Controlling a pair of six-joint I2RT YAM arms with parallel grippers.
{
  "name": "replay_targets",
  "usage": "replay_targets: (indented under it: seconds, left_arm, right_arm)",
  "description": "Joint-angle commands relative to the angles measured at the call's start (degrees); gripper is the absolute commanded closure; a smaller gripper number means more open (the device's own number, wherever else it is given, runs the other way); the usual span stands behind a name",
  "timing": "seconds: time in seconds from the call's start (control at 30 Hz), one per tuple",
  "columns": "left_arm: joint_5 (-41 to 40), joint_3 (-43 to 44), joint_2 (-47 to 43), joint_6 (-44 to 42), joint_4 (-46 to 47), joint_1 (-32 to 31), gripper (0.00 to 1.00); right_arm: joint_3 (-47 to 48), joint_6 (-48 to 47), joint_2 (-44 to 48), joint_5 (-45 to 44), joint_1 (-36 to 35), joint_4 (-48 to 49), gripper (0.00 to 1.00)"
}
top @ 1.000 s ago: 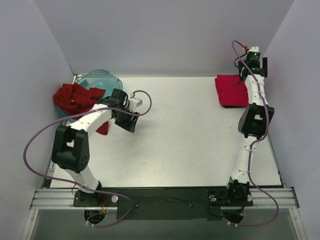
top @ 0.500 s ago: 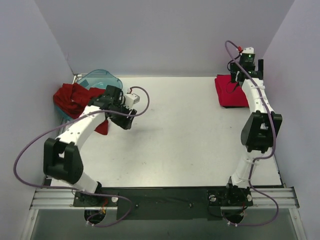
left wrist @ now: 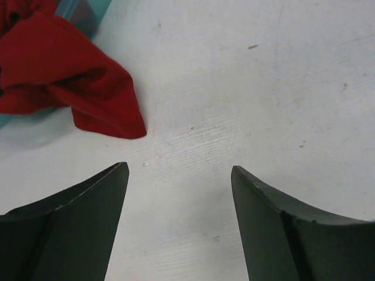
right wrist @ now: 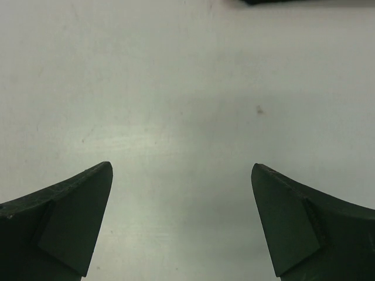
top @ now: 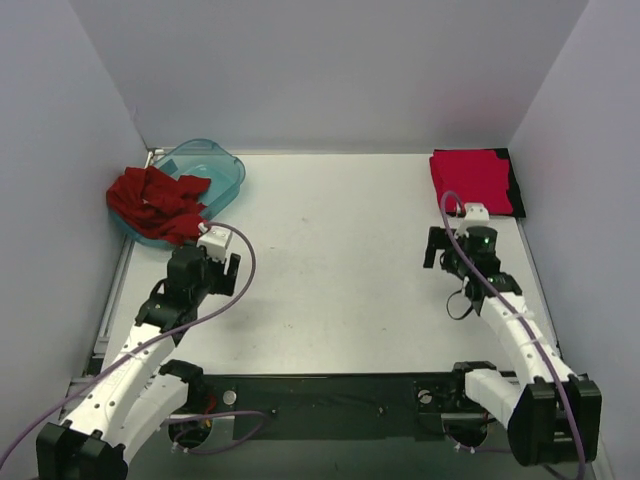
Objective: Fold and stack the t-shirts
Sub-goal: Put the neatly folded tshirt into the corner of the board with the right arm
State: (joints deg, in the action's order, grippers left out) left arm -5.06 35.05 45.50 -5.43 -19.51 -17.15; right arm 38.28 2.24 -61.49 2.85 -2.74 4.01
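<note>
A crumpled brick-red t-shirt [top: 150, 198] hangs over the rim of the teal tub [top: 215, 162]; its corner [left wrist: 70, 82] lies on the table ahead of my left gripper. A folded crimson-pink t-shirt [top: 468, 180] rests on a black t-shirt [top: 513, 188] at the back right. My left gripper [top: 205, 262] [left wrist: 179, 175] is open over bare table, a short way in front of the red cloth. My right gripper [top: 460, 245] [right wrist: 181, 172] is open over bare table, in front of the folded stack, holding nothing.
The teal tub [left wrist: 88, 12] stands at the back left corner. White walls close the table on the left, back and right. A dark strip of the black shirt's edge [right wrist: 275, 2] shows at the top of the right wrist view.
Both arms have drawn back toward the near edge. The left gripper left the red shirt by the tub, the right one left the folded stack. Both jaws opened wider.
</note>
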Motion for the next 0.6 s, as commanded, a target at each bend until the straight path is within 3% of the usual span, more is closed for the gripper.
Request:
replay_targets:
  seconds: [0.0, 0.17, 0.33, 0.57]
  left_arm:
    - [-9.0, -7.8, -3.7, 4.6, 13.7, 0.2, 0.18]
    - [-11.0, -12.3, -4.9, 3.6, 17.1, 0.2, 0.19]
    - [-10.1, -15.7, -5.3, 3.6, 21.3, 0.2, 0.21]
    - [-9.1, -16.8, -5.2, 6.7, 22.8, 0.2, 0.2]
  right_arm:
    - [-11.1, 5.6, 12.7, 1.5, -0.9, 6.2, 0.0]
    - [-24.4, 7.8, 25.9, -5.0, -2.5, 9.9, 0.0]
    - [-31.3, 7.2, 35.8, -10.2, -4.2, 11.6, 0.0]
    - [-30.9, 6.9, 35.7, -11.0, -5.9, 10.5, 0.0]
